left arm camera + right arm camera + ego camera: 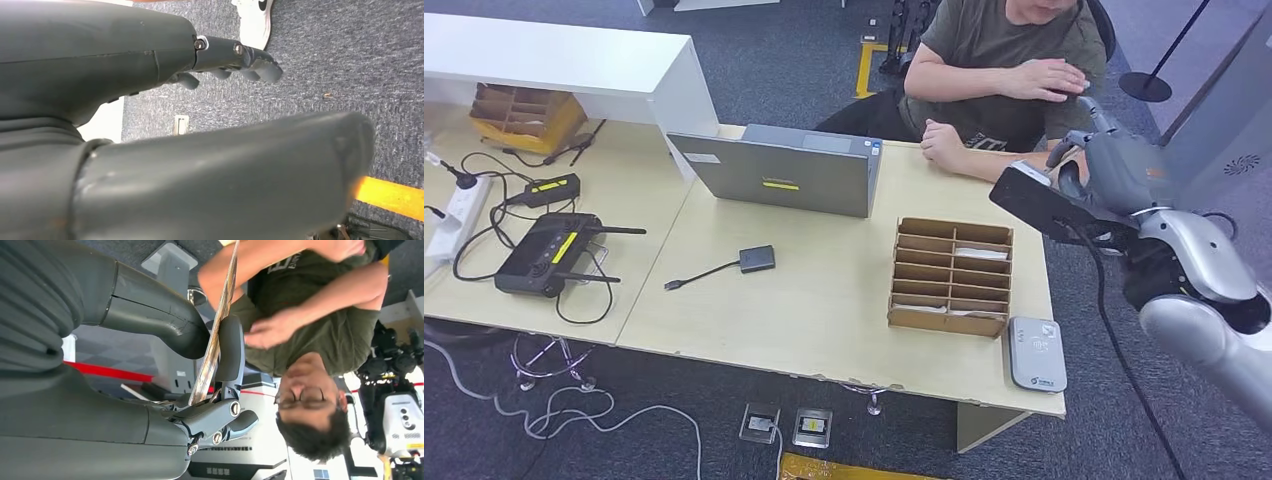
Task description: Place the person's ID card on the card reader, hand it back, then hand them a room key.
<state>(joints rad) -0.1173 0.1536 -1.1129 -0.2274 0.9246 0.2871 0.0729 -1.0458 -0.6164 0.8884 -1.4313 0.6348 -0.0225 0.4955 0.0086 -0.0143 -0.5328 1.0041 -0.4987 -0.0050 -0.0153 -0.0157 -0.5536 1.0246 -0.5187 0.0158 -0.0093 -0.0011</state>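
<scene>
The worktop (824, 300) carries an open laptop (784, 170) at its far edge, a cardboard organiser (951, 277) with cards in its slots toward the right, and the card reader (1036, 352) on the near right corner just beside the organiser. A person (1004, 60) sits behind the far right corner, one fist resting on the worktop edge. The right hand (220, 375) is raised past that corner toward the person, pinching the ID card (216, 335) edge-on between thumb and finger. The left hand (235, 60) hangs over carpet, fingers extended, holding nothing.
</scene>
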